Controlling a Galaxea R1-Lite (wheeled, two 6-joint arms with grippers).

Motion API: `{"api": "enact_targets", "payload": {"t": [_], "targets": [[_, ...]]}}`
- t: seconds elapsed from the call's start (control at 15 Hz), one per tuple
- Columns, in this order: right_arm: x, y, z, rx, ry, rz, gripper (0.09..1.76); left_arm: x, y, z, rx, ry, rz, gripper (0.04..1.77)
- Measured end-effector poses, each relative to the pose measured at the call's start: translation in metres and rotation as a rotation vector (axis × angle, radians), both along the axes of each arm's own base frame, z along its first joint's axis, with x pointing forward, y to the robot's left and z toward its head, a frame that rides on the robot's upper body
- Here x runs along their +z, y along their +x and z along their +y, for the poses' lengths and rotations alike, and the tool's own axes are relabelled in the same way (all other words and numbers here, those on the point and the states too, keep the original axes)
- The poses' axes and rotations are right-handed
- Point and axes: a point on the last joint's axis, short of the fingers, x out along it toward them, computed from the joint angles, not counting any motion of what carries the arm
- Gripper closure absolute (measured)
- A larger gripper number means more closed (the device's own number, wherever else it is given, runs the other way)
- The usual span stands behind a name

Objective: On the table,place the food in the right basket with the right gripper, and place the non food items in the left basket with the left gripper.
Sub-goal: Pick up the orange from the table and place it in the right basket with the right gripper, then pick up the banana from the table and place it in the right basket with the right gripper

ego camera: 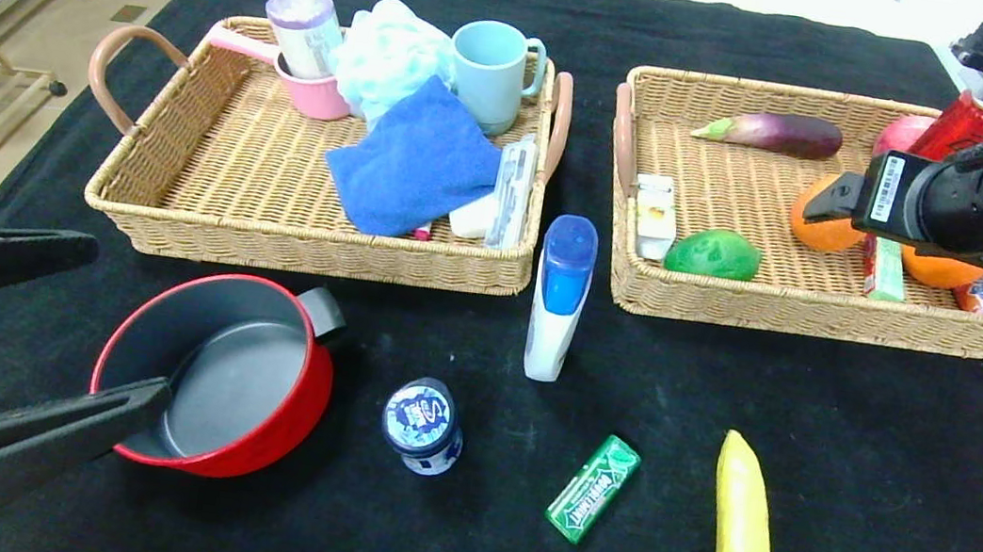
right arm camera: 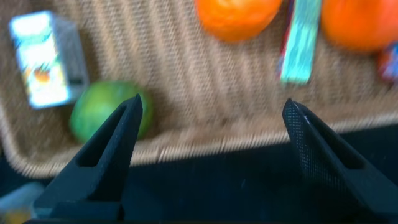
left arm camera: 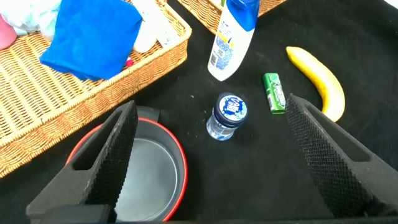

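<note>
On the black table [ego camera: 904, 463] lie a yellow banana [ego camera: 741, 546], a green gum pack [ego camera: 594, 487], a blue-and-white tub [ego camera: 423, 424], a white bottle [ego camera: 560, 299] with a blue cap, and a red pot [ego camera: 222, 374]. My left gripper [ego camera: 132, 322] hangs open above the pot's near side, holding nothing. In the left wrist view the tub [left arm camera: 229, 115] stands between its spread fingers [left arm camera: 112, 149]. My right gripper [right arm camera: 212, 102] is open and empty over the front rim of the right basket [ego camera: 735, 299]. An orange [ego camera: 825, 230] lies in that basket just beyond it.
The right basket also holds a second orange [ego camera: 939, 268], an eggplant [ego camera: 776, 131], a green fruit [ego camera: 713, 253], a small carton [ego camera: 654, 214] and a red can [ego camera: 967, 125]. The left basket [ego camera: 315, 248] holds mugs [ego camera: 492, 72], a blue cloth [ego camera: 416, 162] and small items.
</note>
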Motion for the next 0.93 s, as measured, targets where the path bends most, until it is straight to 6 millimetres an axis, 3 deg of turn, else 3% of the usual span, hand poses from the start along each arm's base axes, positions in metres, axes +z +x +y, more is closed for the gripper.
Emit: {"api": "enact_targets", "payload": {"t": [0.6, 0.93], "targets": [[-0.067, -0.088, 0.025, 0.104, 0.039, 0.259, 0.16, -0.001, 0.000, 0.000, 0.000, 0.007, -0.003, 0.09], [-0.092, -0.105, 0.033, 0.130, 0.053, 0.352, 0.15, 0.000, -0.001, 0.001, 0.003, 0.011, -0.012, 0.09]]}}
